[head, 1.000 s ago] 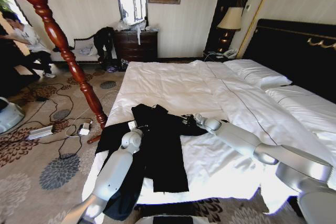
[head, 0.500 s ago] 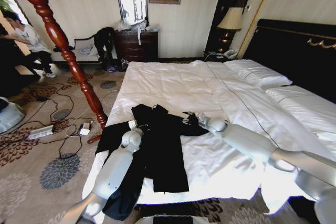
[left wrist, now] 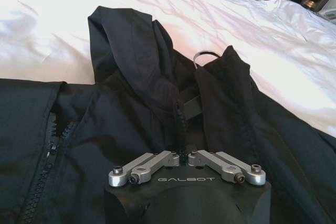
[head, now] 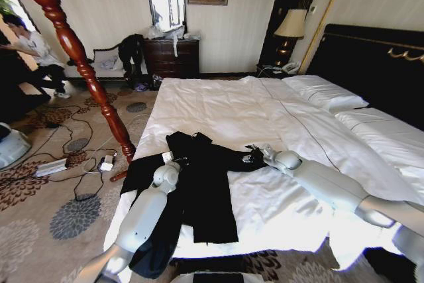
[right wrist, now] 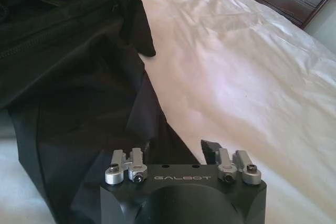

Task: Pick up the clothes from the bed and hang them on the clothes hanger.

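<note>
1. Nearest you, your left gripper (head: 167, 158) rests on the chest of the black jacket (head: 202, 190), just below the collar; in the left wrist view its fingers are drawn together on the fabric (left wrist: 181, 157), so you have a pinch near the zip line.
2. The jacket lies spread on the near edge of the bed (head: 218, 107), its body running toward 6 o'clock and one sleeve hanging off the mattress at 7 o'clock.
3. At 2 o'clock from the left gripper, your right gripper (head: 254, 155) sits at the tip of the outstretched sleeve; in the right wrist view its fingers stand moderately apart, dark cloth under one side, white duvet under the other.
4. Take a deep fold of sleeve, not its edge; a thin pinch will likely slip.
5. A small metal loop (left wrist: 206, 56) shows at the collar, toward 12 o'clock; it may be the hanger's hook, but I cannot tell.
</note>
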